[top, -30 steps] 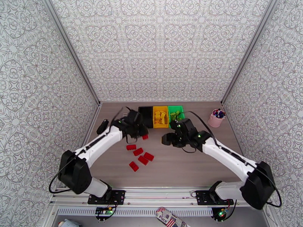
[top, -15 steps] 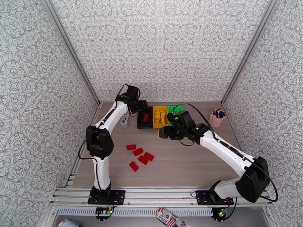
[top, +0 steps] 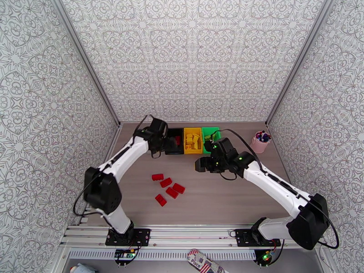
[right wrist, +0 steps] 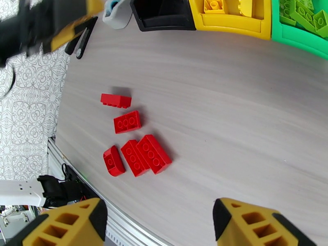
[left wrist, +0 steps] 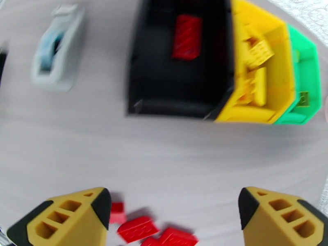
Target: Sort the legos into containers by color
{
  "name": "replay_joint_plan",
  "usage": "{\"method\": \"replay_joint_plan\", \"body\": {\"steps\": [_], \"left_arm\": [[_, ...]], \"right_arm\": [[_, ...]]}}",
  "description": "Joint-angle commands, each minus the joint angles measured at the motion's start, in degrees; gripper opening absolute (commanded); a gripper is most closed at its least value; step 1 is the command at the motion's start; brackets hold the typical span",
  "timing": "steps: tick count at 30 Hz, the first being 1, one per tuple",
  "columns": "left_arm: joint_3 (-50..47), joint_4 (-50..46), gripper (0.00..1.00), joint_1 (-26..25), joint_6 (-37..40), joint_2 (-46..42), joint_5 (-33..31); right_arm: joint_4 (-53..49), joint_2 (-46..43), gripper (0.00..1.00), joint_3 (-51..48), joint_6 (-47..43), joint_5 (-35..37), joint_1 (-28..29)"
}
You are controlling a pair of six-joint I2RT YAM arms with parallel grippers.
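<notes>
Left fingers [left wrist: 69,218] wide apart, empty, above desk [left wrist: 164,160] near black bin [left wrist: 176,107]; one red brick [left wrist: 187,37] lies inside it; yellow bin [left wrist: 246,113] and green bin [left wrist: 307,78] adjoin, holding matching bricks; right fingers [right wrist: 254,222] apart, empty, over five loose red bricks [right wrist: 153,153] on desk.
</notes>
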Motion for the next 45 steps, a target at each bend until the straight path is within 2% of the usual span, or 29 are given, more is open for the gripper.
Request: {"method": "replay_joint_plan", "body": {"steps": [1,10,25,36,45], "left_arm": [[-6.5,1.7,0.93,0.2,-1.9,-3.0,-4.2],[-21.0,5.2,0.97,0.2,-4.8,-6.0,-5.2],[-23.3,9.0,0.98,1.3,-3.0,2.7,-3.4],[-23.1,8.3,0.86,1.4,-1.3,4.6,-3.7],[-23.4,7.6,0.60,0.3,-1.0,3.6,-2.4]], "right_arm": [[0.7,-0.5,0.74,-1.3,-0.6,-1.3,0.4],[2.0,2.2,0.74,-1.5,-0.6,-1.8,2.5],[2.4,2.9,0.74,-1.2,0.0,-1.4,3.3],[3.2,3.5,0.72,-1.3,0.6,-1.7,3.2],[3.1,4.2,0.70,-0.3,0.7,-1.8,3.2]]}}
